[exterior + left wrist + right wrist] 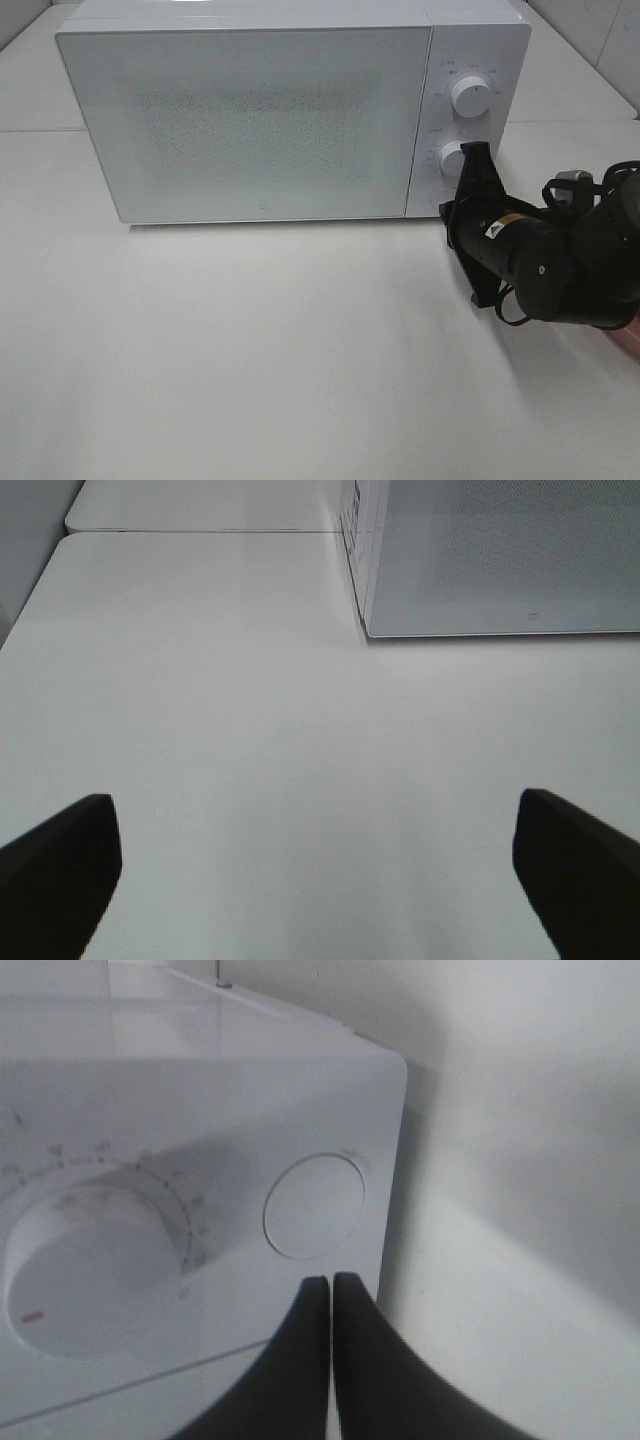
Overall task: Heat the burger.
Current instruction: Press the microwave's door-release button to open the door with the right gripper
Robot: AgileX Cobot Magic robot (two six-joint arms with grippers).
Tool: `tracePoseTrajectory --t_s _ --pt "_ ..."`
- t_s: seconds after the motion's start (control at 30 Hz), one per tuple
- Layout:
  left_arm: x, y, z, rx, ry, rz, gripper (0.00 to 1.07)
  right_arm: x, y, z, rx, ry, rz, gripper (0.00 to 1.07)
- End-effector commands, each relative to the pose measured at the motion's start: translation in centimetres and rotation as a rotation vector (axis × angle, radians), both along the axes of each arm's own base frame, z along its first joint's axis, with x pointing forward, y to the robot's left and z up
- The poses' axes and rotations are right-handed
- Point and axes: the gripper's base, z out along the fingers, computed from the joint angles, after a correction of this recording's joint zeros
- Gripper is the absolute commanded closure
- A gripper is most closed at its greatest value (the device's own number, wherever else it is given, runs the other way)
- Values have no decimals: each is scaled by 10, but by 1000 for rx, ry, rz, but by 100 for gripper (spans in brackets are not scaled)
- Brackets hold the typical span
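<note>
— Where's the burger?
— Not in view. It may be behind the shut microwave [250, 110] door.
— The risk?
— The right gripper [330, 1280], pinched closed, sits between the dial [90, 1260] and the round button [314, 1206] — a slip presses the wrong one. The left gripper [315, 798] hangs wide open and empty.

Microwave [295, 110] white, front finely dotted grey; dials [470, 93] white; table [250, 350] white; right pincer [473, 149] black; label [507, 222] yellow.

A white table [250, 350] with a smooth matte top carries 2 things: a white microwave [250, 120], standing upright toward the back, its door shut and facing front, and a reddish dish, partly in view at the right edge. Level with the microwave, a seam crosses the top where 2 slabs meet.
</note>
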Motion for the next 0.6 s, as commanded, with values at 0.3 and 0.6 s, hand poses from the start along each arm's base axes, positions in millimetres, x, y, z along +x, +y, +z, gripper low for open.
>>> tracePoseTrajectory --t_s 0.3,0.6 --pt "-2 -1 0 -10 -22 -5 6 25 -3 1 6 36 1 107" --pt "-2 -1 0 -10 -21 -5 6 30 -8 -5 2 47 -14 107"
